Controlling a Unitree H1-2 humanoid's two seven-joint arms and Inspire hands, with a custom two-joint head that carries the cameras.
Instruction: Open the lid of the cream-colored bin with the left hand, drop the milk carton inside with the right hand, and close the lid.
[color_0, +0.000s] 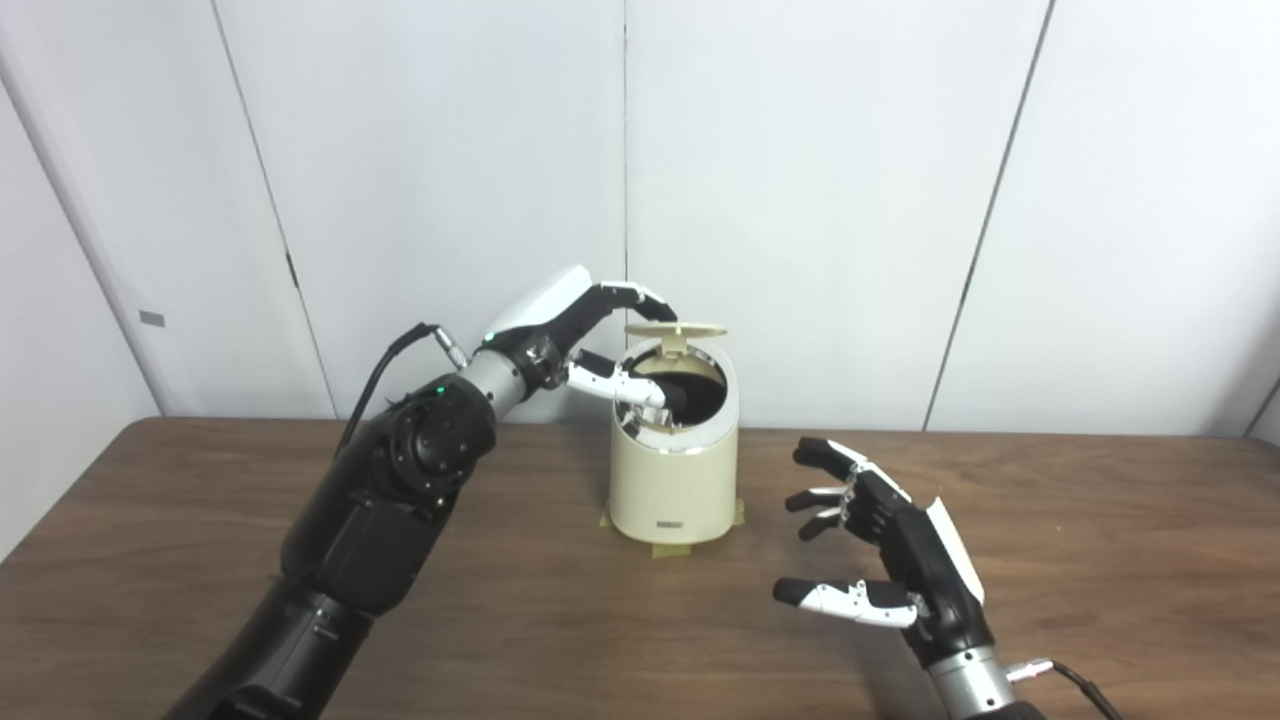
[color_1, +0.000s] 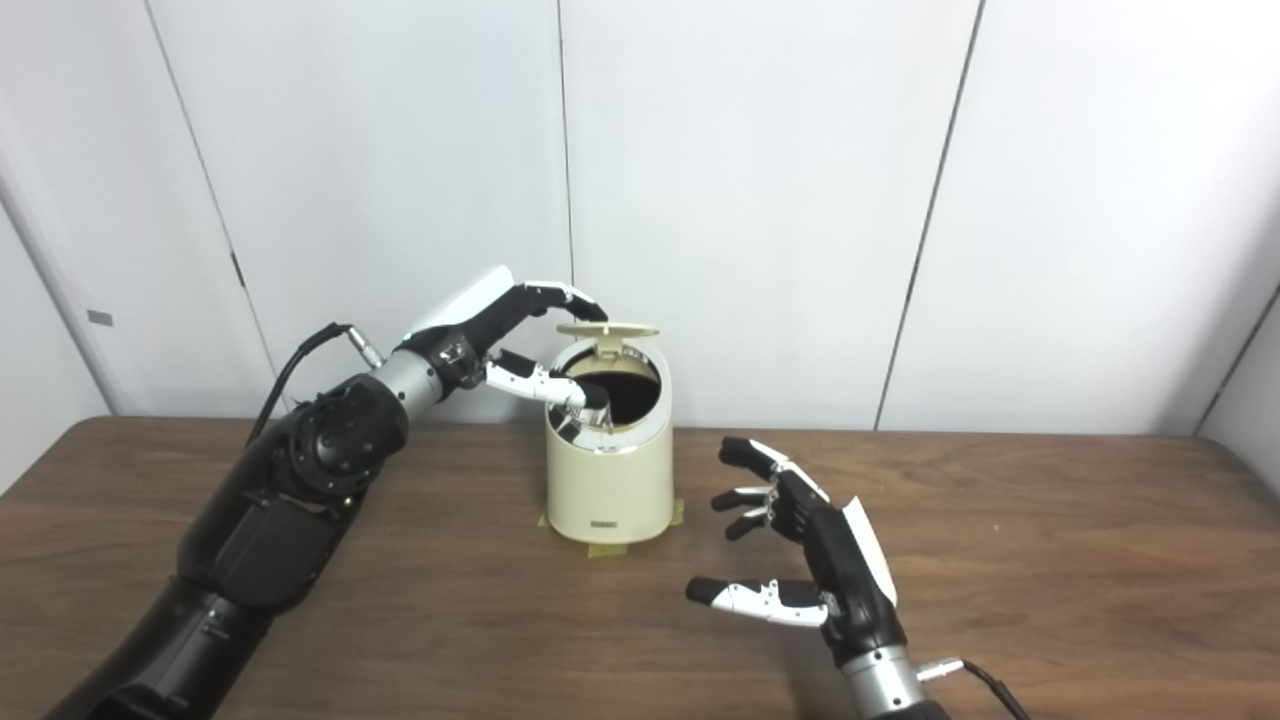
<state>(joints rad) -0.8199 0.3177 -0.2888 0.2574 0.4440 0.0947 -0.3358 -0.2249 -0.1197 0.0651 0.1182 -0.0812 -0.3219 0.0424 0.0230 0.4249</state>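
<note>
Cream-coloured cylindrical plastic bin (color_0: 672, 470) upright mid-way across brown wood-grain counter (color_0: 1100, 560), near white panelled wall (color_1: 760, 200); tape tabs under base. Round cream lid (color_0: 676, 329) raised, roughly level above dark opening. Left hand (color_0: 570, 340): fingertips on lid's left edge, thumb at bin's front rim, clamped on nothing. Right hand (color_1: 810, 560) beside bin, fingers spread, empty. Milk carton not visible. Views nearly identical; right eye view shows more counter beyond right hand. Small label low on bin front, unreadable.

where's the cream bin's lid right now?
The round cream-colored lid is flipped up above the back rim of the cream-colored cylindrical bin at table centre, with the left hand at its left edge.
</note>
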